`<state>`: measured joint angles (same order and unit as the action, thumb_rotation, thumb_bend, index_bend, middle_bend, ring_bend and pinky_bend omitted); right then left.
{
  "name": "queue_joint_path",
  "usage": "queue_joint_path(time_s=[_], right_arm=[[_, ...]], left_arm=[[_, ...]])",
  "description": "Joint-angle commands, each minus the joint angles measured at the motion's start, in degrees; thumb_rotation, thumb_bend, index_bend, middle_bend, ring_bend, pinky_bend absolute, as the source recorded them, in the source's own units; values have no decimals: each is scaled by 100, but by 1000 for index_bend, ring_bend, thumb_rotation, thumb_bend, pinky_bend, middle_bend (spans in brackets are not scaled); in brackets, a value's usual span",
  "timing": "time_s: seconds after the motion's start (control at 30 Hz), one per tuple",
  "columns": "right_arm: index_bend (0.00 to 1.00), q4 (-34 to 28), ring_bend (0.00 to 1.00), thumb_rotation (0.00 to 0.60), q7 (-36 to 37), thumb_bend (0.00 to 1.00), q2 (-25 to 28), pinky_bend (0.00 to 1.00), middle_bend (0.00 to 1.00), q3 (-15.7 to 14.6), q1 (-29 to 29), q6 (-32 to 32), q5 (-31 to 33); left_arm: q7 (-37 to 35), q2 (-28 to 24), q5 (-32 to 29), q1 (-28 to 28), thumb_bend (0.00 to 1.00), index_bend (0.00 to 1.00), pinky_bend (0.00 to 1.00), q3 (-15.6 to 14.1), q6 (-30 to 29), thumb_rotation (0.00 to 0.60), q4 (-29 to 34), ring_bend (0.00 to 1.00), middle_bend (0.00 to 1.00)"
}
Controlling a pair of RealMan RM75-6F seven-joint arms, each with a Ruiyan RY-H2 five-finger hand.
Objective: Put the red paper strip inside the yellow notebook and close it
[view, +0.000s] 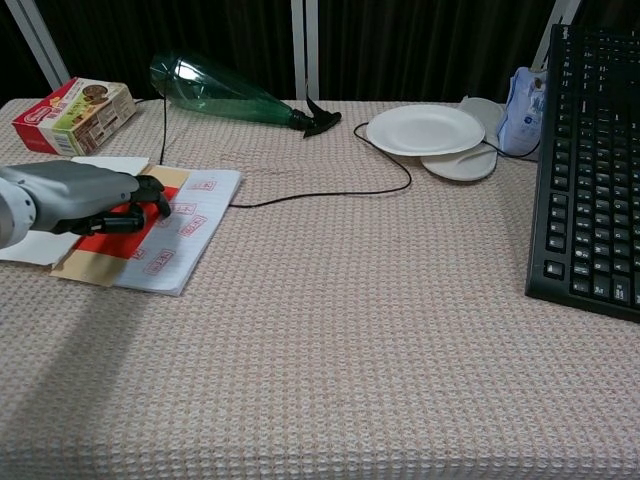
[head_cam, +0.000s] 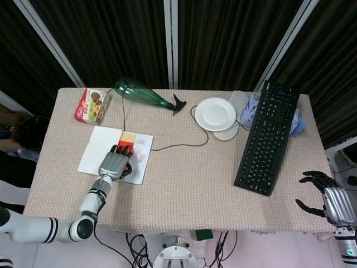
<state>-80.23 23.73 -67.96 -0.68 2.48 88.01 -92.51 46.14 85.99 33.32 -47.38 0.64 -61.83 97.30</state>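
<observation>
A snack box (head_cam: 92,105) sat at the far left corner of the table (head_cam: 189,190), beside a green bottle (head_cam: 142,94) lying on its side. The yellow notebook (head_cam: 114,156) lay open near the left edge, with the red paper strip (view: 122,229) on its right page. The left hand (head_cam: 114,163) was bent over that strip, fingers curled down and pressing down, gripping nothing. Farther right came a white plate (head_cam: 215,114), then a black keyboard (head_cam: 268,136). The right hand (head_cam: 329,200) hung off the table's right edge, fingers apart and empty.
</observation>
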Motion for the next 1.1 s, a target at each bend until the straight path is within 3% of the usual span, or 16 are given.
queue_joint_path(time_s=[0.03,0.33,0.5,0.57,0.6,0.77,0.83,0.93,1.1], right_arm=[[413,-11,192,600,-8,123,2,264,242,-1,1,6,-8],[413,-45,192,600,-35,124,21,264,242,-3,-11,34,-20],[413,-44,192,600,-20,124,36,264,242,4,-3,39,-26],[413,-41,192,600,-9,124,40,264,242,9,3,47,-36],[413,-37,192,600,-1,124,41,264,242,11,6,48,-39],[413,3,192,600,45,124,38,264,242,23,32,38,-50],[413,2,192,600,58,124,50,264,242,36,50,46,-64],[413,-60,192,600,57,124,135,264,241,74,77,108,-108],[413,-406,192,600,-67,121,498,264,239,166,130,233,-186]], left_arm=[[-8,-11,-1,6,775,190,49,-8,2,2,-8,0,0],[-195,65,208,51,736,159,49,17,29,1,-99,0,0],[-538,-75,653,255,725,141,50,-21,-137,1,102,0,0],[-652,-193,839,367,720,134,50,-73,-255,26,215,0,0],[-716,-259,928,433,705,125,50,-103,-321,65,273,0,0],[-1102,-532,1335,870,436,64,50,-297,-692,458,359,0,0],[-1232,-553,1399,1034,376,52,51,-374,-751,544,273,0,0],[-1411,-575,1396,1221,335,43,51,-434,-732,592,172,0,0],[-1611,-518,1530,1461,325,36,51,-475,-738,600,-35,0,0]])
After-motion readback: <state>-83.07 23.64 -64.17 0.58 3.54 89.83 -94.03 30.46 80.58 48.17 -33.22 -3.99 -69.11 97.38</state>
